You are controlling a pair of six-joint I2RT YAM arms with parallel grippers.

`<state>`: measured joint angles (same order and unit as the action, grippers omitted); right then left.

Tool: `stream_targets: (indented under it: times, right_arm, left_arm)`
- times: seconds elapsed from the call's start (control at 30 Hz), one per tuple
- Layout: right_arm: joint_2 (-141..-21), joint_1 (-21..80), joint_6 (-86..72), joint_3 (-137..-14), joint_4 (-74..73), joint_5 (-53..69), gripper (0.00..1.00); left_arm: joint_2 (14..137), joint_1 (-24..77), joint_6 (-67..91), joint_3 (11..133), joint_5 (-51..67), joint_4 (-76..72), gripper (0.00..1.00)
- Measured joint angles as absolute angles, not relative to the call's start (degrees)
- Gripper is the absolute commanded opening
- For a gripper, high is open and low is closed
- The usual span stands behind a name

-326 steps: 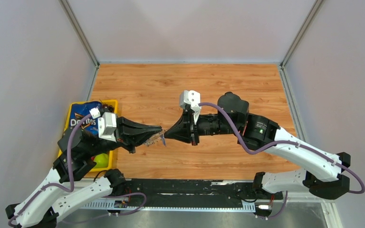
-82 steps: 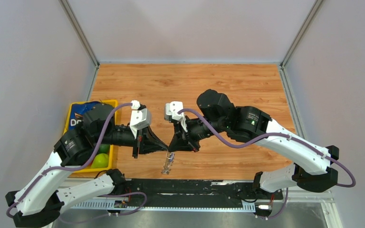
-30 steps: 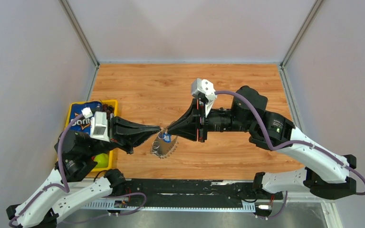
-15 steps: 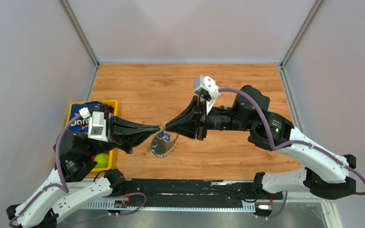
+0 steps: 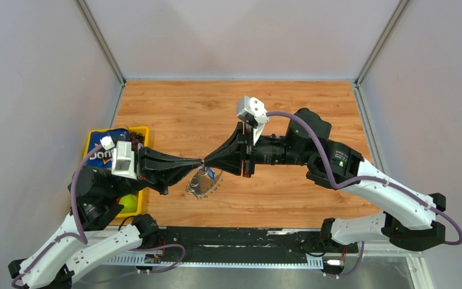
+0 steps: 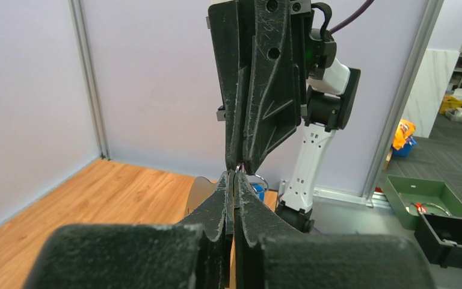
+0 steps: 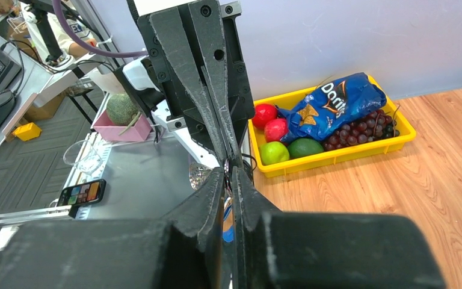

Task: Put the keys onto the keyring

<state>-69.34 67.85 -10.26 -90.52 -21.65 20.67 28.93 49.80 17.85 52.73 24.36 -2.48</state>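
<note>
My left gripper (image 5: pixel 198 163) and right gripper (image 5: pixel 206 162) meet tip to tip above the table's near middle, both shut. The keyring (image 5: pixel 201 185), a large silver hoop with a jagged fringe, hangs just below the meeting tips, pinched at its top edge. The key with the blue head (image 5: pixel 211 174) dangles by the hoop's upper right. In the left wrist view my shut gripper (image 6: pixel 233 174) faces the right fingers (image 6: pixel 258 90), and the key (image 6: pixel 258 190) shows behind. In the right wrist view my shut gripper (image 7: pixel 229 171) shows the key (image 7: pixel 227 234) through its slit and the keyring (image 7: pixel 200 175) beyond.
A yellow bin (image 5: pixel 142 129) stands at the table's left edge with a blue Doritos bag (image 5: pixel 103 155), grapes and a green fruit (image 5: pixel 127 203). It also shows in the right wrist view (image 7: pixel 337 158). Bare wood lies behind and to the right.
My right gripper has risen a little, and its tips still touch the left gripper's tips. The hanging keyring and key have shifted slightly with them. The left arm has hardly moved.
</note>
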Motion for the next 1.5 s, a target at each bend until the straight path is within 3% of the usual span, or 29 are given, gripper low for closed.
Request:
stream_targets:
  times: [0.4, 0.57, 0.9, 1.0, 1.1, 1.23, 1.5]
  right_arm:
    - [-67.18, 67.85, -10.50, -84.79, -17.72, 20.64, 0.11]
    - [-66.65, 67.85, -10.72, -83.42, -16.05, 20.60, 0.00]
    - [-65.80, 68.14, -10.68, -81.78, -13.65, 20.40, 0.00]
    - [-65.47, 68.29, -10.17, -81.38, -13.39, 20.43, 0.00]
    - [-65.39, 68.47, -9.74, -81.36, -13.69, 20.53, 0.00]
    - [-64.95, 68.58, -8.82, -81.36, -17.23, 22.02, 0.00]
    - [-65.60, 68.62, -6.13, -82.83, -26.81, 27.55, 0.00]
  left_arm:
    - [28.58, 49.80, 18.65, 51.75, 22.92, -2.79, 0.00]
    - [28.40, 49.80, 19.46, 51.33, 22.31, -3.18, 0.00]
    - [28.38, 49.82, 20.99, 50.81, 21.85, -4.54, 0.00]
    - [28.40, 49.84, 21.47, 50.70, 21.96, -4.64, 0.11]
    - [28.42, 49.84, 21.39, 50.78, 22.15, -4.25, 0.33]
    - [29.23, 49.80, 20.10, 54.08, 23.42, -1.32, 0.52]
    - [34.22, 49.80, 15.62, 66.50, 31.33, 9.58, 0.60]
